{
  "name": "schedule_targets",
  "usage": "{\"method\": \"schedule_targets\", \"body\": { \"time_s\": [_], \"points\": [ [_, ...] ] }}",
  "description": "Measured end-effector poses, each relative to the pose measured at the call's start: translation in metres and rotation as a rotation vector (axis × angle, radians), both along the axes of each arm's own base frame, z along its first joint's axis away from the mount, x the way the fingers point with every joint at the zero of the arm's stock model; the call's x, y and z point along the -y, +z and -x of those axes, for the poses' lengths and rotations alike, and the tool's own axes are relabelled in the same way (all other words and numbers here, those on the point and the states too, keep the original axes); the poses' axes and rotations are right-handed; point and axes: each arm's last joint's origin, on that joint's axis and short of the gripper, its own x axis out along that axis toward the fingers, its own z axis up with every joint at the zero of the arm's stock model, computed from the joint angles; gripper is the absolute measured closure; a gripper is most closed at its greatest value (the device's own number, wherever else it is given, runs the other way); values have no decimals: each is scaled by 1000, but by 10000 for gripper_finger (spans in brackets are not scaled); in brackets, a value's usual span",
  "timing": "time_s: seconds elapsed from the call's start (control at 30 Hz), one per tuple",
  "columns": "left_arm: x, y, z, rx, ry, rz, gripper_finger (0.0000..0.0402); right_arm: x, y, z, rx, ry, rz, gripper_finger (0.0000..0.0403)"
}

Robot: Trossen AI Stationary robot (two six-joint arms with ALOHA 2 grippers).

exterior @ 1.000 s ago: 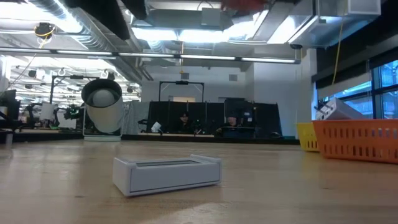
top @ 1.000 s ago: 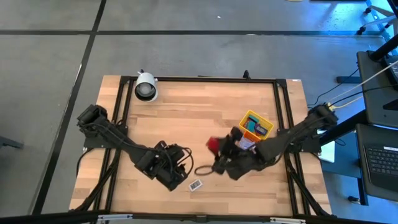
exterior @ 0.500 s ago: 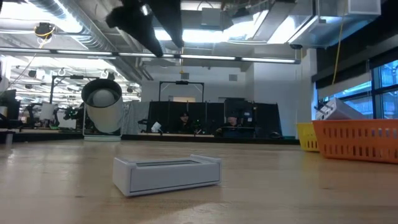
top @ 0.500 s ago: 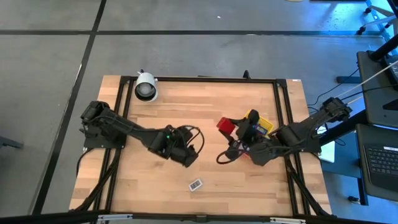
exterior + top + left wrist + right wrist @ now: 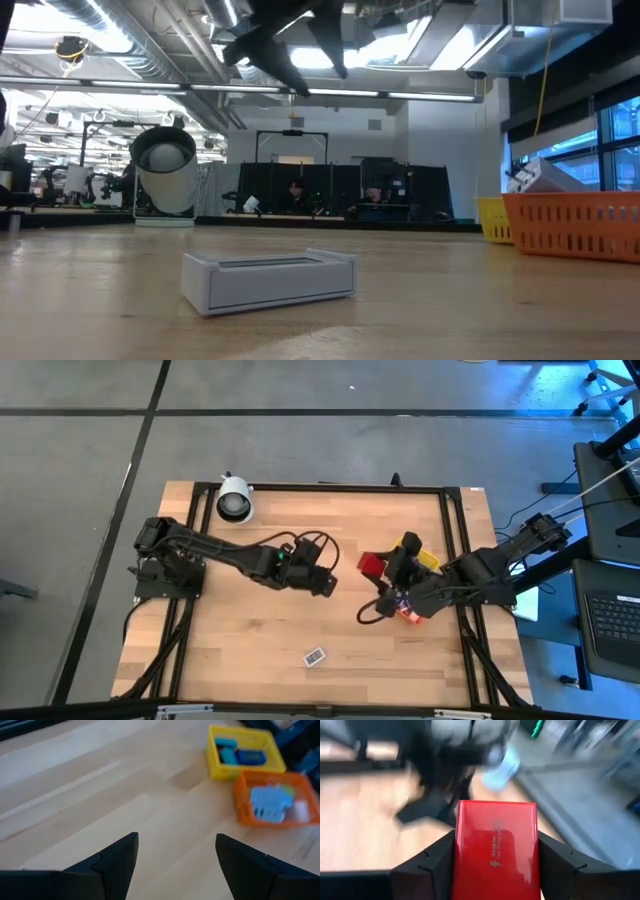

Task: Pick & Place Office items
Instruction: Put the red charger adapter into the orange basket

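Observation:
My right gripper (image 5: 387, 578) is shut on a flat red box (image 5: 372, 565) with white lettering, held above the table next to the yellow bin (image 5: 420, 552). The box fills the middle of the right wrist view (image 5: 495, 855). A dark cord loop (image 5: 368, 615) shows beside this gripper. My left gripper (image 5: 327, 584) is open and empty above the table's middle; its fingers frame bare wood (image 5: 175, 840). A small white flat piece (image 5: 315, 657) lies flat on the wood near the front edge and also shows in the low view (image 5: 268, 277). My right gripper pinches the red box by its two long sides (image 5: 462, 865) between its two fingers. The fingers come from the table's right side and lie along the box, whose free end sticks out past the fingertips. The box is lifted clear of the table.
A white cylinder with a dark face (image 5: 235, 500) stands at the far left. The yellow bin (image 5: 245, 750) holds blue and teal pieces; the orange bin (image 5: 272, 800) next to it holds light blue, green and white pieces. Bare wood lies at the near left.
My left gripper has gone up and toward the table's far right, from near the white piece to the middle. My right gripper has carried the red box toward the right, closer to the bins, and the cord loop has gone along with it.

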Motion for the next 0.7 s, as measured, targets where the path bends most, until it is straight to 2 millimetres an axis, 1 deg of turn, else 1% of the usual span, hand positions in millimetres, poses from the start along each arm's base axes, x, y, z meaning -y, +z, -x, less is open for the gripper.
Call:
{"method": "schedule_targets", "body": {
  "time_s": [0.07,0.2,0.33,0.43,0.57,0.7],
  "points": [
    [-3,2,-3,34,10,7,139,6,-7,3,-84,8,-65,185],
    [-6,4,-7,73,19,14,139,20,-23,13,-258,-70,-184,184],
    [-11,4,-8,59,-2,-13,139,28,-43,29,-443,-172,-208,187],
    [-16,4,-9,43,-21,-17,139,29,-63,39,-555,-226,-258,187],
    [-20,4,-10,27,-50,-7,139,25,-93,52,-664,-251,-358,187],
    [-22,4,-10,10,-75,-25,139,25,-119,64,-719,-306,-452,187]
  ]
}}
